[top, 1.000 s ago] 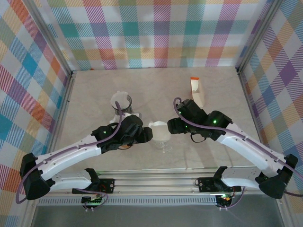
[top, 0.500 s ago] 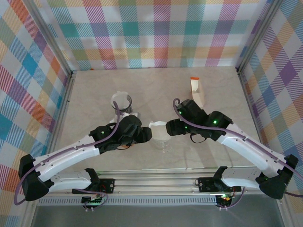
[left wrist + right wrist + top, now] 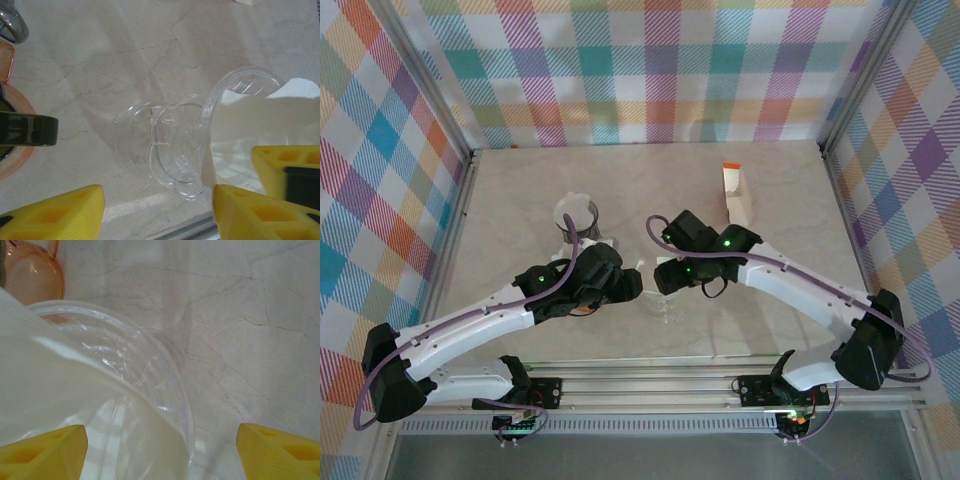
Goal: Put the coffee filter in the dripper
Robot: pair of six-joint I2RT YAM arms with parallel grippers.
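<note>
Left jaws stood part open beside a clear dripper (image 3: 165, 150) on the worktop (image 3: 125, 60), white filter (image 3: 270, 120) sat in its mouth, right jaws gaped wide over one side of both.

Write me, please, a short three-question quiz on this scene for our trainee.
1. True or false: the filter sits at least partly inside the dripper.
2. The table looks like: A marble, B wood, C cloth.
3. Fill in: the filter's colour is ____.
Key: 1 true; 2 A; 3 white.
</note>
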